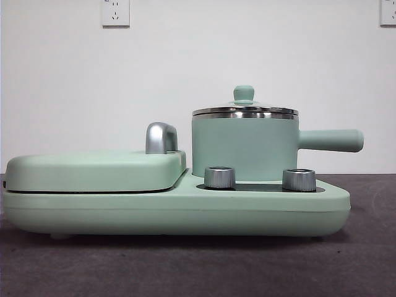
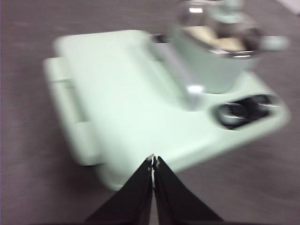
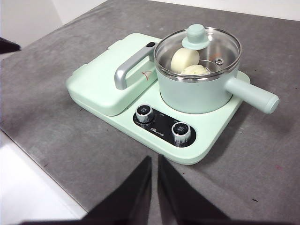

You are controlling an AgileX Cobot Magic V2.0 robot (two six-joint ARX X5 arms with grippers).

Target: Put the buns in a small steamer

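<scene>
Now the gray worktop carries a big mint-green cooker base. On one side of the base lies a flat green griddle with its lid down and a silver handle on top. On the other side stands the small steamer, a round green pot with a straight handle sticking out to the side. Its glass lid, with a green knob, sits on the pot. Through the glass in the right wrist view you can see the buns inside the steamer: a smooth white bun and, just beside it, a pale ribbed bun. Two silver knobs sit on the front of the base, below the pot. The left claw is pinched closed and holds nothing, above the near edge of the base. The right claw is closed too, empty, hanging over the worktop just in front of the cooker.
</scene>
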